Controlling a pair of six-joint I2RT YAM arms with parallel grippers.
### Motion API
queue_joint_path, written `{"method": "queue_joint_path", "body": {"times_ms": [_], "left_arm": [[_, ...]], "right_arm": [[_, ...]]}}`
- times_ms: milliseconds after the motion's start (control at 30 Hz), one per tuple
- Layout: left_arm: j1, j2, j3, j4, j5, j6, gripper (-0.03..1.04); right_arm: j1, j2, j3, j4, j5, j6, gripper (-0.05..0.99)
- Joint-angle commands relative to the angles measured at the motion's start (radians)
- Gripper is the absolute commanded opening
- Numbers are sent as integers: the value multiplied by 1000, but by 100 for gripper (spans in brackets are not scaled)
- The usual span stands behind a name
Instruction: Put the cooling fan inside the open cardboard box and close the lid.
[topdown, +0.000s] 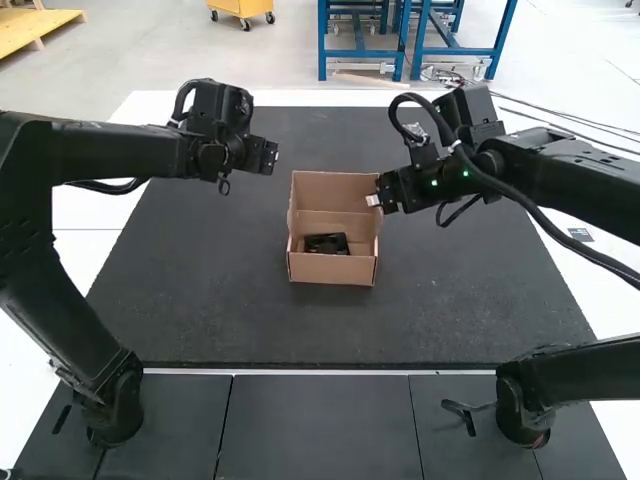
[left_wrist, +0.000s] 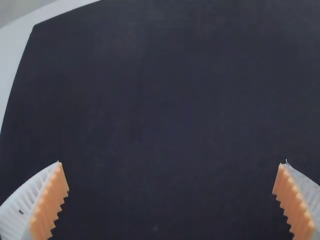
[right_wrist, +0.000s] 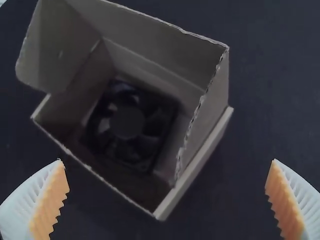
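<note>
A small brown cardboard box (topdown: 332, 232) stands open in the middle of the black mat, its lid flap (topdown: 334, 192) raised at the far side. The black cooling fan (topdown: 327, 243) lies flat on the box floor (right_wrist: 129, 126). My right gripper (topdown: 376, 199) hangs just above the box's far right corner, open, with nothing between its fingers (right_wrist: 47, 197). My left gripper (topdown: 272, 155) hovers over bare mat to the far left of the box, open and empty, its orange pads (left_wrist: 50, 200) wide apart.
The black mat (topdown: 200, 280) covers most of the white table (topdown: 75, 230). A second dark mat strip (topdown: 320, 425) lies at the near edge between the arm bases.
</note>
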Motion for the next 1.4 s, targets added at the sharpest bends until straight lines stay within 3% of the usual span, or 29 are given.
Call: {"method": "queue_joint_path", "body": {"times_ms": [0, 133, 233, 400, 600, 967, 1200, 1367], "left_arm": [[4, 32, 57, 19, -4, 15, 97], [1, 78, 111, 23, 8, 16, 97], [-4, 100, 157, 16, 57, 16, 97], [-73, 107, 226, -37, 166, 7, 97], [-148, 109, 278, -152, 233, 10, 97], [-154, 112, 281, -254, 233, 18, 97], [-154, 109, 278, -431, 235, 29, 97], [-159, 98, 278, -504, 235, 29, 97]], "right_arm": [[-5, -17, 0, -1, -15, -17, 90], [-14, -17, -14, 1, -20, -15, 90], [-16, -17, -24, 1, -22, -15, 90], [-16, -17, -37, 3, -26, -14, 90], [-29, -17, -35, 1, -28, -14, 90], [-49, -15, -20, -2, -40, -14, 90], [-72, -17, 2, -16, -54, -12, 90], [-80, -15, 19, -19, -66, -9, 90]]}}
